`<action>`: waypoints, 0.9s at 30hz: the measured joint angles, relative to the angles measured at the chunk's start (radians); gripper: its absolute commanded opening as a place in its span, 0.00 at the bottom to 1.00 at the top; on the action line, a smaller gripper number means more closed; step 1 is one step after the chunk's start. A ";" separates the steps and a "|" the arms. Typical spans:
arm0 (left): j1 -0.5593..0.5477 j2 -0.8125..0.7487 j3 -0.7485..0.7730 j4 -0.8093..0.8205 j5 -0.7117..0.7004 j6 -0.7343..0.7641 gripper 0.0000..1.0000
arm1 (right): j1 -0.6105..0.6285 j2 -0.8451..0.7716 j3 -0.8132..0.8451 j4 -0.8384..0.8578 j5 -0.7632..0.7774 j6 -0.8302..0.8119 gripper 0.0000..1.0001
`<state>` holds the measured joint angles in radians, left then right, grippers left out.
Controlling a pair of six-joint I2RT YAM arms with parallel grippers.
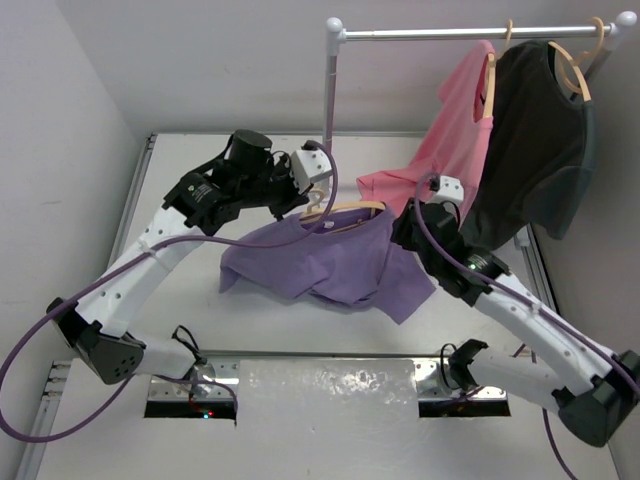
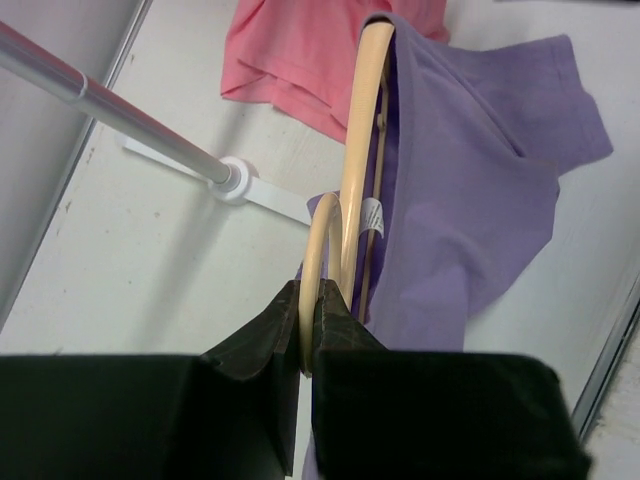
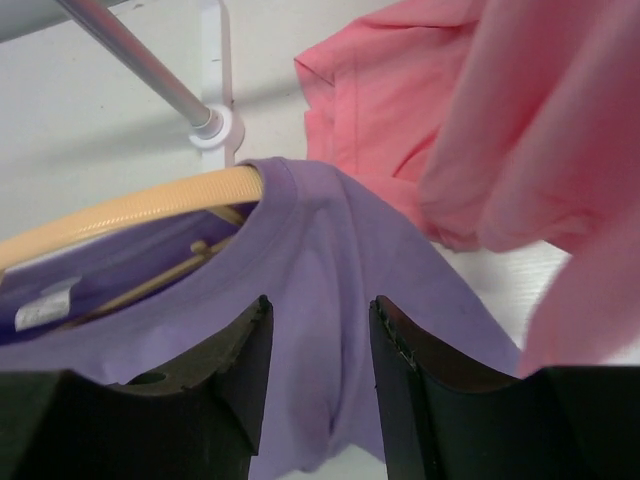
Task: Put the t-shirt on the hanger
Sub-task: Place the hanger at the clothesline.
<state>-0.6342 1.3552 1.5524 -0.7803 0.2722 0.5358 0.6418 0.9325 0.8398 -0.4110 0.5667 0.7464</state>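
Note:
The lavender t-shirt (image 1: 335, 262) hangs draped from the tan hanger (image 1: 345, 210) above the table. My left gripper (image 1: 312, 190) is shut on the hanger's hook; in the left wrist view the jaws (image 2: 310, 300) pinch the hook, and the hanger's arm (image 2: 362, 120) runs into the t-shirt's (image 2: 470, 200) collar. My right gripper (image 1: 405, 228) is at the shirt's right shoulder. In the right wrist view it (image 3: 320, 312) is open, with the t-shirt's (image 3: 330, 250) shoulder cloth between and beyond the fingers, beside the hanger's end (image 3: 140, 208) inside the collar.
A clothes rack (image 1: 460, 33) stands at the back with a pink shirt (image 1: 455, 135) and a black shirt (image 1: 540, 145) on hangers. Its upright pole (image 1: 329, 90) and base (image 2: 235, 180) are just behind the hanger. The pink shirt's hem (image 3: 400, 110) lies close to my right gripper.

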 measured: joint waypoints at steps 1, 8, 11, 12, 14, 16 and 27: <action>0.000 -0.004 0.000 0.002 0.000 -0.012 0.00 | 0.000 0.029 0.000 0.021 0.000 0.003 0.41; 0.000 -0.018 0.000 0.014 -0.007 -0.065 0.00 | -0.043 0.210 0.002 0.159 -0.079 0.014 0.38; 0.000 -0.018 0.000 0.014 -0.007 -0.074 0.00 | -0.053 0.248 0.002 0.218 -0.108 0.013 0.39; 0.000 -0.018 0.000 0.015 -0.007 -0.075 0.00 | -0.053 0.254 0.002 0.235 -0.115 0.011 0.40; 0.000 -0.018 -0.001 0.018 -0.007 -0.078 0.00 | -0.053 0.260 0.002 0.262 -0.124 0.006 0.42; 0.000 -0.018 -0.003 0.022 -0.007 -0.079 0.00 | -0.053 0.264 0.002 0.287 -0.128 0.002 0.43; 0.000 -0.018 -0.003 0.022 -0.005 -0.079 0.00 | -0.074 0.353 0.007 0.312 -0.095 0.037 0.23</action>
<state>-0.6342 1.3369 1.5494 -0.7586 0.2668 0.4564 0.5674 1.2854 0.8471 -0.0986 0.4713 0.7837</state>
